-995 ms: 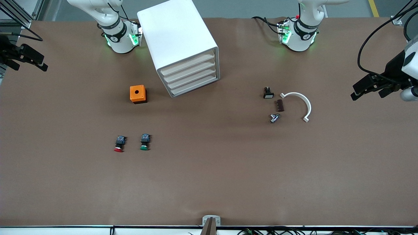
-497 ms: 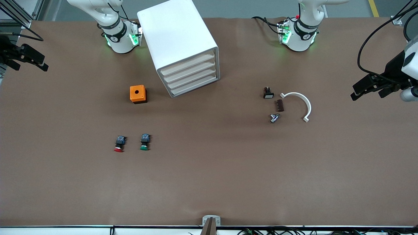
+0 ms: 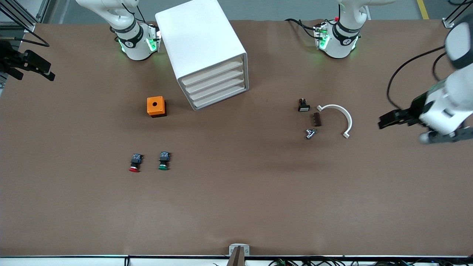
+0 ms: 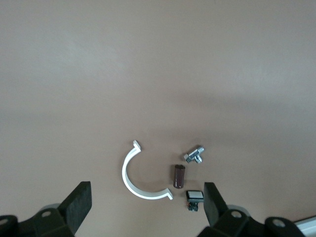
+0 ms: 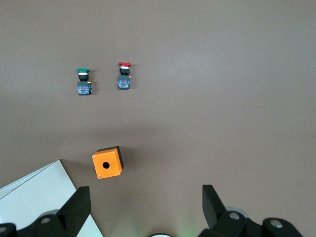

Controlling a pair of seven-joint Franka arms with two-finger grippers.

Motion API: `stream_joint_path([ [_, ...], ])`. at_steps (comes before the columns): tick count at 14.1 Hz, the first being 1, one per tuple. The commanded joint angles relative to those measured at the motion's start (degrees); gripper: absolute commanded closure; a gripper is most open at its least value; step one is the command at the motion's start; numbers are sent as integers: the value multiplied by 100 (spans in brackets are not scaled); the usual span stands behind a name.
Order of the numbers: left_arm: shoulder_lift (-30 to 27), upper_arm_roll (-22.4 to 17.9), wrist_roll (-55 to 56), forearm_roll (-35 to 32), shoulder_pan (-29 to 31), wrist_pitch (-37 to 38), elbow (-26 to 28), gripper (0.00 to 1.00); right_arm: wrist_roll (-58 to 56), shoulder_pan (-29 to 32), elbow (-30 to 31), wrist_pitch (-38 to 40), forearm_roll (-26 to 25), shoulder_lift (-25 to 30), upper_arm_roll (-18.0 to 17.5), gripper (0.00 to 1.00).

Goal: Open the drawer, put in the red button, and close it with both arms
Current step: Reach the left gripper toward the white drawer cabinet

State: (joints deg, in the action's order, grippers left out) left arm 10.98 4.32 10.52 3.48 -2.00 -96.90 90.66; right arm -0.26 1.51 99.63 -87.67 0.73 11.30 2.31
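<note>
You can see the white cabinet (image 3: 202, 51) with all four drawers pushed in. The drawer (image 3: 214, 79) you want is second from the top. The red button (image 3: 134, 162) lies on the table, nearer to the front camera than the orange box (image 3: 156, 106), just beside the green button (image 3: 163, 160). Your left gripper (image 3: 392, 120) hangs over the table at the left arm's end, fingers wide apart. Your right gripper (image 3: 38, 70) waits at the right arm's end, fingers apart too, holding nothing.
</note>
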Motion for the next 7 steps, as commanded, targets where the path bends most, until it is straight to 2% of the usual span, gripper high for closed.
stream_joint_path([
  [1, 491, 34, 116, -128, -413, 13, -110, 0, 79, -28, -84, 30, -29, -32, -3, 0],
  [5, 1010, 34, 1423, -102, -1169, -13, -214, 0, 78, 8, -93, 30, -107, -128, 6, 0],
  [7, 1361, 43, 2100, 29, -1503, 135, -679, 0, 79, -19, -111, 30, -169, -137, 6, 0],
])
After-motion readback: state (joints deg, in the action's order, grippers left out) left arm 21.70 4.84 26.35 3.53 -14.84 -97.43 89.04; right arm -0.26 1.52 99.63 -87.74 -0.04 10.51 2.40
